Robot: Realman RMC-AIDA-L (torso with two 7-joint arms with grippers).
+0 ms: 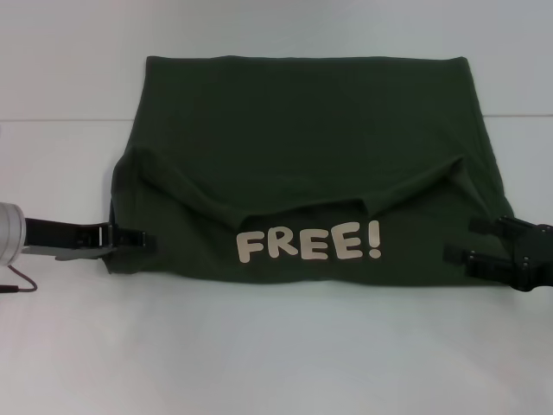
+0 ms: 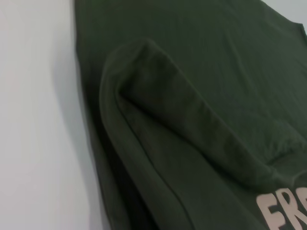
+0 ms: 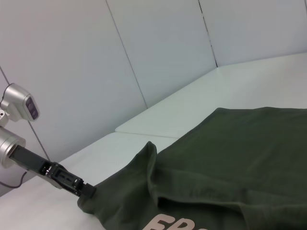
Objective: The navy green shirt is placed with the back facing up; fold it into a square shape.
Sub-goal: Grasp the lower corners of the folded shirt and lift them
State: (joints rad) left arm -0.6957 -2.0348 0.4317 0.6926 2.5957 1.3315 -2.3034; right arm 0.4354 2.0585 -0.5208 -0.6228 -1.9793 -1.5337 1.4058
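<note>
Head view first: the navy green shirt (image 1: 302,164) lies across the middle of the white table (image 1: 259,363), its near part folded up over itself so that a cream "FREE!" print (image 1: 308,244) faces up at lower centre. At the left edge of the frame the left gripper (image 1: 143,239) reaches in level with the table, its black tips meeting the shirt's lower left edge; they are still open there, only starting to close. At the right edge the right gripper (image 1: 462,240) shows two black fingers, one above the other with a gap between, both overlapping the shirt's lower right edge. I cannot tell whether cloth sits between them.

Left wrist view: olive cloth fills nearly the whole frame, a thick rolled fold (image 2: 192,124) running from upper centre toward the lower right, bare table down the left side, and the start of the print at the lower right corner. No fingers show.

Right wrist view: the shirt spreads over the lower right, and at lower left the left gripper (image 3: 85,190) touches the bunched corner of cloth, not yet pinching it.

As I judge it, a fold of the near part over the body is in hand. Next, both corners need carrying evenly toward the far hem and laying flat, so the ridge is smoothed out.
</note>
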